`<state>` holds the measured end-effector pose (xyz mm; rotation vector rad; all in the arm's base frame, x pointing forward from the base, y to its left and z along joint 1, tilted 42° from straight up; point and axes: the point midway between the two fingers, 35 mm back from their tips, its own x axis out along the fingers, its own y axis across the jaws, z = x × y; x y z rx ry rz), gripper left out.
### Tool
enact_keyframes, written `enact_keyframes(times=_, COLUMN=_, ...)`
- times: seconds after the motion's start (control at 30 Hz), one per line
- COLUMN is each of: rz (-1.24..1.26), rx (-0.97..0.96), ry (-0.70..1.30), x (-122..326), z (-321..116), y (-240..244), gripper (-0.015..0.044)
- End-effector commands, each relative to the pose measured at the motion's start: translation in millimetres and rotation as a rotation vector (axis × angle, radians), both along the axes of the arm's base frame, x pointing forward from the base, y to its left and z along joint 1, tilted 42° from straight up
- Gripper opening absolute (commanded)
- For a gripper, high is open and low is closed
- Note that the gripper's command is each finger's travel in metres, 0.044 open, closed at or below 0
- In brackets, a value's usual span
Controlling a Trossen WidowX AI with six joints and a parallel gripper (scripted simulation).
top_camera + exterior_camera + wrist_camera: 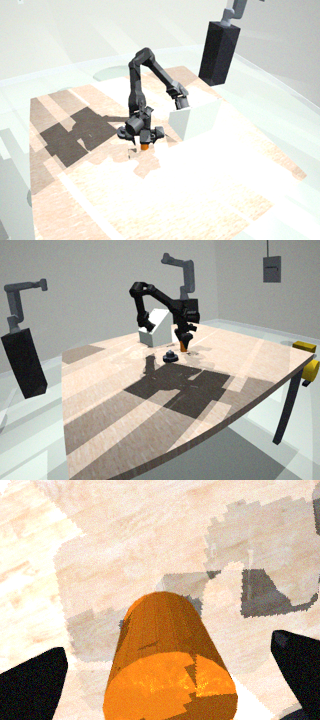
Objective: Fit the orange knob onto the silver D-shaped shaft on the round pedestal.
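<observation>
The orange knob [144,147] [182,346] [165,692] stands upright on the table, its hole not visible. My gripper [144,143] [184,346] [170,650] is wide open and low over the knob. In the wrist view one finger stands on each side of the knob, with a gap between each finger and it. The round dark pedestal [120,133] [170,358] stands beside the knob, partly hidden by the arm in the top view. Its silver shaft [169,351] points up with nothing on it; the direction of its flat side cannot be made out.
A white box with a sloped top [201,122] [161,336] stands on the table near the arm's base. The table edge [201,436] shows in the exterior view. Other grey arms on black stands [218,54] [24,366] are off the table. Hard shadows cross the wood.
</observation>
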<state>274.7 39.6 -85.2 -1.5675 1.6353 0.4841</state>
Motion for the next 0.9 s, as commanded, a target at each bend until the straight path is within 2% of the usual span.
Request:
enact_keyframes(times=0.0, rz=0.003, rx=-0.007, ry=0.008, x=-1.6, z=-5.5, y=-5.5, gripper=0.0440)
enact_keyframes(times=0.27, rz=0.003, rx=-0.009, ry=0.008, x=-1.7, z=-12.7, y=-12.6, gripper=0.0440)
enact_keyframes(times=0.6, rz=0.003, rx=-0.009, ry=0.008, x=-1.7, z=-12.7, y=-12.6, gripper=0.0177)
enact_keyframes(times=0.8, rz=0.003, rx=-0.009, ry=0.008, x=-1.7, z=-12.7, y=-12.6, gripper=0.0138)
enact_keyframes(times=0.87, rz=0.003, rx=-0.008, ry=0.008, x=-1.5, z=-12.0, y=-11.8, gripper=0.0085)
